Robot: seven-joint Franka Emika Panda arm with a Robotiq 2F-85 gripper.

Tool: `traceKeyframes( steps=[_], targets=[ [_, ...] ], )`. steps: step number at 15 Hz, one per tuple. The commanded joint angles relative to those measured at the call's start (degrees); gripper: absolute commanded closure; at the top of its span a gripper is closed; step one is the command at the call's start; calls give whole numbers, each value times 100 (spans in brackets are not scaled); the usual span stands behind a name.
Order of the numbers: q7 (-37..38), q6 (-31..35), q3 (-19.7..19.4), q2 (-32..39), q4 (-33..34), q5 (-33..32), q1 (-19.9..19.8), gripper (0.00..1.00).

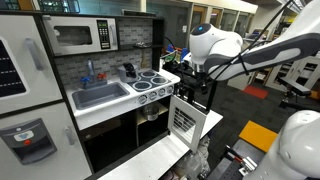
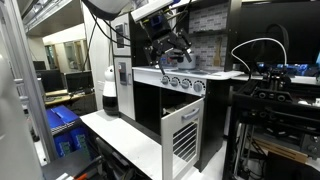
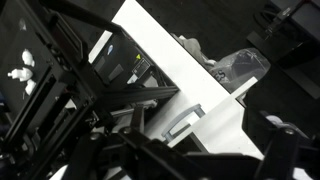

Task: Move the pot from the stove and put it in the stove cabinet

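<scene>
White slatted oven door (image 2: 183, 140) stands open up front. My jaws hover released near the white four-burner stove (image 1: 151, 81).

arm (image 1: 216, 44): white shell, rounded joints (glossy) | tool (image 2: 170, 54): black, angular linkage

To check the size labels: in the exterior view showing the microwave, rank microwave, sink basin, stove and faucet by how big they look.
1. microwave: largest.
2. sink basin and stove: they look about alike, so I won't rank one over the other.
3. faucet: clearly smallest.
</scene>
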Motion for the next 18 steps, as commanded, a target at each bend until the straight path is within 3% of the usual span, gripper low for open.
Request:
traceKeyframes(
  steps=[1, 7, 18],
  targets=[
    [734, 405, -204, -158, -529, -595, -142, 0],
    [1553, 1102, -631, -55, -907, -1307, -359, 0],
    [3311, 2293, -953, 401, -1335, -2816, -908, 0]
  ],
)
